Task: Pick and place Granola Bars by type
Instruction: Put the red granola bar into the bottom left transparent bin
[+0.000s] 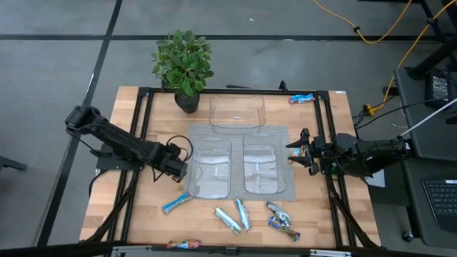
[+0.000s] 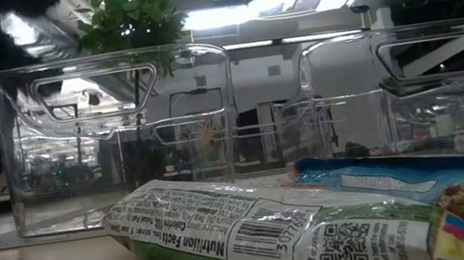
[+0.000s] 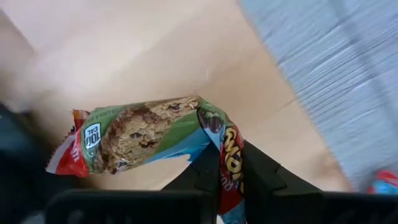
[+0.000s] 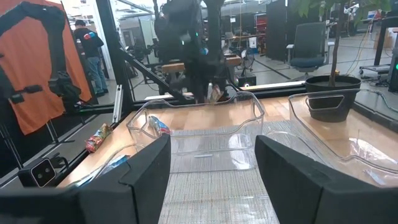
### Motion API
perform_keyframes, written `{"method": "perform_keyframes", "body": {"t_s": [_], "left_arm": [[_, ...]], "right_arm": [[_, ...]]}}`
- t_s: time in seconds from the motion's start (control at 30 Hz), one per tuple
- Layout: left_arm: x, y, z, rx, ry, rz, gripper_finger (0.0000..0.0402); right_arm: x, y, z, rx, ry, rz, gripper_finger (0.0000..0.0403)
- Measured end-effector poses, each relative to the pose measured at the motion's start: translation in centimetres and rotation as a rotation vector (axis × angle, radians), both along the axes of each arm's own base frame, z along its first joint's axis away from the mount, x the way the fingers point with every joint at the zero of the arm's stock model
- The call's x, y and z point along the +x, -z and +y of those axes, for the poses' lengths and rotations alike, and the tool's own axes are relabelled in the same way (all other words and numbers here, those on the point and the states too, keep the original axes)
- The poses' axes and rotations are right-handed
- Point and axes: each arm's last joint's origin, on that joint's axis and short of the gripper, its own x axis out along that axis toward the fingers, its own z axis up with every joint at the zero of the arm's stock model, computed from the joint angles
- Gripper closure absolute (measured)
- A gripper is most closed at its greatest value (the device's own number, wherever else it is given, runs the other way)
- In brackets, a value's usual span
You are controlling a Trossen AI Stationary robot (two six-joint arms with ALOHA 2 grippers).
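Note:
My left gripper (image 1: 176, 170) hangs over bare wood left of the trays, shut on a granola bar (image 3: 134, 138) in a green, blue and red wrapper. The same gripper shows far off in the right wrist view (image 4: 210, 93). Loose bars lie along the near edge: a blue one (image 1: 176, 204), two pale ones (image 1: 227, 220), dark crinkly ones (image 1: 283, 220) and one at the very edge (image 1: 184, 244). Another blue bar (image 1: 300, 98) lies at the far right. My right gripper (image 4: 211, 180) waits open at the table's right side, pointing level toward the trays. My left gripper pinches the bar near one end (image 3: 229, 158) between its two fingers, coming from above and pointing down. The wrapper bends sharply at the fingers. The rest of the bar sticks out sideways, roughly level and lifted clear of the wooden table.
Two clear plastic trays stand on a grey mat (image 1: 277, 132), one left (image 1: 213, 168), one right (image 1: 264, 165), and a third on the wood beyond it. A potted plant (image 1: 184, 64) stands at the far edge. Black frame rails run along both table sides.

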Motion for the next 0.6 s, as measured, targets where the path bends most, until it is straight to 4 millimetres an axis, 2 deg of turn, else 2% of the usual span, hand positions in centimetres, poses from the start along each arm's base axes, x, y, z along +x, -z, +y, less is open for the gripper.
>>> {"method": "perform_keyframes", "body": {"t_s": [0.17, 0.43, 0.6], "left_arm": [[-0.4, -4.8, 0.4, 0.076, 0.082, -0.094, 0.0375], [-1.2, -14.6, 1.5, 0.272, 0.242, -0.467, 0.0372], [-2.6, -18.9, 2.1, 0.331, 0.338, -0.619, 0.0374]], "right_arm": [[0.0, 0.0, 0.0, 0.0, 0.0, 0.0, 0.0167], [0.0, 0.0, 0.0, -0.001, 0.0, 0.0, 0.0167], [0.0, 0.0, 0.0, -0.001, 0.0, 0.0, 0.0167]]}}
